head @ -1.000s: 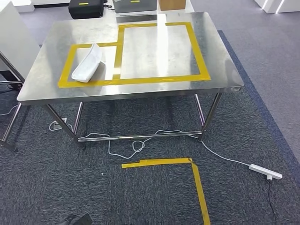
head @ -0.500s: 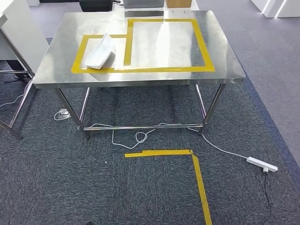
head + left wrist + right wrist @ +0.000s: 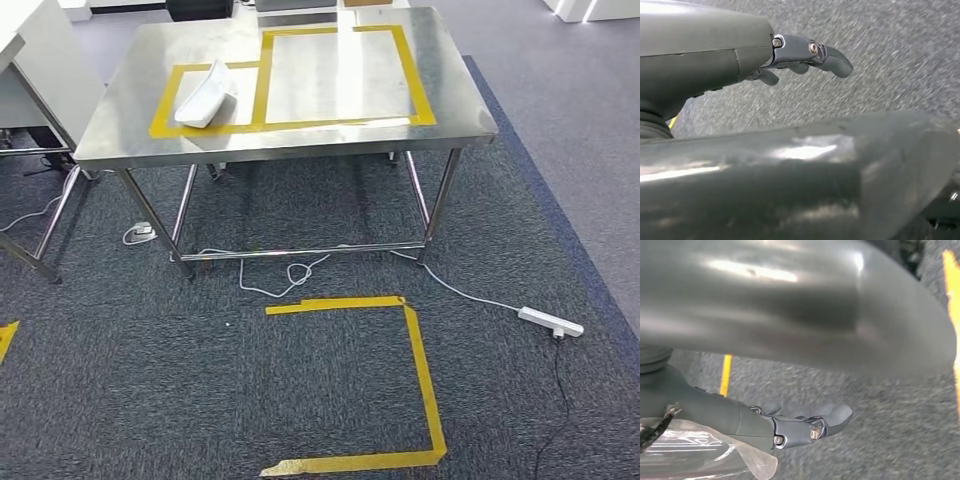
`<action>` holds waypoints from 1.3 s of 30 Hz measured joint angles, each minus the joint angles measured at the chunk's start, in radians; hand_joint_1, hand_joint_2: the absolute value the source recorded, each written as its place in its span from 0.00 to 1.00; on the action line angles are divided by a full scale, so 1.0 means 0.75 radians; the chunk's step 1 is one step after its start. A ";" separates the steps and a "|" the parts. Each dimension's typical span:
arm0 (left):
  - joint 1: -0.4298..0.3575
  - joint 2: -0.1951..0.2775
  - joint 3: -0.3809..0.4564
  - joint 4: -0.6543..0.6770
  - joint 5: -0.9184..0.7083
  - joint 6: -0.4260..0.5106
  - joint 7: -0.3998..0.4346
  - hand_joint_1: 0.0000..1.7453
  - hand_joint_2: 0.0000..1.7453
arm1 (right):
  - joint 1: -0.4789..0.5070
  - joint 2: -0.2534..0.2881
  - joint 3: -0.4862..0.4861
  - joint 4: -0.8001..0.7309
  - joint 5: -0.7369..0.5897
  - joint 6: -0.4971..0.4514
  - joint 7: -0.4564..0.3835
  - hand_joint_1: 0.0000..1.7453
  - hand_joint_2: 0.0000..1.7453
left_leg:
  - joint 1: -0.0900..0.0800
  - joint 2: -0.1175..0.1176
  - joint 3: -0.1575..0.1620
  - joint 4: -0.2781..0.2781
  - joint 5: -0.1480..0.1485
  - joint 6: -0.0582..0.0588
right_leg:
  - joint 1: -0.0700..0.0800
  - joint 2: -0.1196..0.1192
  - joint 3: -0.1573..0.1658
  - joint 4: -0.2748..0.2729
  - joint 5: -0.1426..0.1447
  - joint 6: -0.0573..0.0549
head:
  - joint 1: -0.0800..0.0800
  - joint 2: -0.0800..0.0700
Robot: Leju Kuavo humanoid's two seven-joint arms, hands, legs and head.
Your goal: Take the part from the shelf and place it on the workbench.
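Observation:
A white curved part (image 3: 206, 95) lies on the steel workbench (image 3: 453, 110), inside the smaller, left yellow-taped rectangle. The larger taped rectangle beside it holds nothing. My left hand (image 3: 806, 55) hangs over dark carpet, its fingers stretched out and apart with nothing in them. My right hand (image 3: 806, 427) also hangs above the carpet with its fingers extended and nothing held; a strip of yellow floor tape (image 3: 726, 374) runs behind it. Both hands are well away from the workbench and the part.
A yellow tape outline (image 3: 419, 370) marks the carpet in front of the workbench. A white power strip (image 3: 549, 322) and its cable (image 3: 287, 272) lie on the floor under and right of the bench. Another light-coloured table (image 3: 38, 70) stands at the left.
The whole picture has shifted: the camera has drawn back from the workbench, which now sits higher and smaller, and more of the floor tape shows. The part has not moved on the bench.

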 joint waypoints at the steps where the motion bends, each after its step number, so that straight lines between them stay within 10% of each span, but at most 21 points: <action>1: -0.002 0.000 0.000 0.003 0.000 0.001 0.000 0.00 0.00 | 0.000 0.000 0.000 0.000 0.000 0.000 0.000 0.00 0.00 | 0.000 0.000 0.023 0.021 0.023 0.004 | 0.004 -0.002 -0.022 0.007 0.015 0.000 | 0.000 0.000; 4: -0.004 0.001 0.000 0.008 0.001 0.003 -0.001 0.00 0.00 | 0.000 0.000 0.000 0.000 -0.001 0.000 -0.003 0.00 0.00 | -0.007 -0.001 0.200 -0.181 0.107 0.029 | 0.012 -0.002 -0.086 0.034 0.050 0.005 | 0.000 0.000; 7: -0.014 0.003 0.003 0.012 0.005 0.014 -0.004 0.00 0.00 | 0.000 0.000 -0.001 0.000 -0.003 -0.004 -0.007 0.00 0.00 | -0.019 -0.001 0.322 -0.394 0.072 0.050 | 0.014 -0.004 -0.118 0.045 0.085 0.026 | 0.001 0.000; 10: -0.017 0.002 0.004 0.016 0.011 0.020 -0.008 0.00 0.00 | 0.002 0.000 -0.002 0.001 -0.006 -0.010 -0.010 0.00 0.00 | -0.020 0.004 0.298 -0.412 0.104 0.070 | 0.007 -0.001 -0.137 0.060 0.077 0.050 | 0.002 0.000; 14: -0.019 0.000 0.005 0.017 0.022 0.017 -0.008 0.00 0.00 | 0.005 -0.001 -0.006 0.002 -0.009 -0.012 -0.013 0.00 0.00 | -0.018 0.011 0.213 -0.412 0.178 0.088 | 0.003 0.011 -0.223 0.340 -0.165 0.072 | 0.010 0.000; 16: -0.019 -0.003 0.005 0.018 0.024 0.015 -0.008 0.00 0.00 | 0.005 -0.001 -0.007 0.003 -0.010 -0.012 -0.013 0.00 0.00 | -0.019 0.013 0.161 -0.407 0.215 0.086 | 0.002 0.011 -0.215 0.443 -0.159 0.077 | 0.010 0.000; 19: -0.019 -0.006 0.005 0.017 0.025 0.017 -0.004 0.00 0.00 | 0.002 -0.001 -0.008 0.004 -0.011 -0.014 -0.014 0.00 0.00 | -0.020 0.013 0.091 -0.395 0.261 0.071 | 0.000 0.011 -0.031 0.269 -0.053 0.073 | 0.010 0.000; 22: -0.021 -0.007 0.007 0.017 0.033 0.021 0.013 0.00 0.00 | -0.005 -0.001 -0.009 0.004 -0.012 -0.018 -0.016 0.00 0.00 | -0.027 0.012 0.064 -0.378 0.294 0.051 | 0.003 0.012 0.172 -0.018 -0.121 0.049 | 0.009 0.000; 24: -0.021 -0.007 0.009 0.018 0.040 0.022 0.021 0.00 0.00 | -0.003 -0.001 -0.009 0.005 -0.012 -0.019 -0.017 0.00 0.00 | -0.024 0.013 0.058 -0.374 0.311 0.036 | 0.005 0.008 0.169 -0.045 -0.126 0.023 | 0.009 0.000; 27: -0.016 -0.008 0.010 0.021 0.050 0.022 0.026 0.00 0.00 | 0.004 -0.001 -0.010 0.005 -0.012 -0.019 -0.016 0.00 0.00 | -0.016 0.009 0.020 -0.276 0.195 0.012 | 0.001 0.000 0.132 -0.042 -0.090 -0.007 | 0.004 0.000; 30: -0.015 -0.010 0.010 0.028 0.054 0.023 0.027 0.00 0.00 | 0.008 -0.002 -0.011 0.005 -0.013 -0.019 -0.015 0.00 0.00 | -0.008 0.008 -0.035 -0.021 0.038 -0.003 | 0.005 -0.003 0.088 -0.035 -0.058 -0.013 | -0.003 0.000; 32: -0.014 -0.010 0.010 0.032 0.056 0.023 0.027 0.00 0.00 | 0.012 -0.002 -0.012 0.005 -0.013 -0.019 -0.015 0.00 0.00 | -0.007 0.008 0.007 -0.008 0.054 -0.003 | 0.006 -0.005 0.063 -0.024 -0.047 -0.009 | -0.003 0.000; 36: -0.014 -0.009 0.010 0.037 0.067 0.022 0.028 0.00 0.00 | 0.013 -0.001 -0.017 0.005 -0.014 -0.019 -0.015 0.00 0.00 | -0.011 0.007 0.227 -0.343 0.138 0.022 | 0.010 -0.004 0.042 0.002 -0.038 0.004 | -0.002 0.000; 39: -0.016 -0.009 0.010 0.046 0.073 0.023 0.031 0.00 0.00 | 0.012 -0.002 -0.020 0.005 -0.014 -0.019 -0.014 0.00 0.00 | -0.013 0.007 0.235 -0.385 0.140 0.030 | 0.015 -0.003 0.031 0.012 -0.034 0.007 | 0.001 0.000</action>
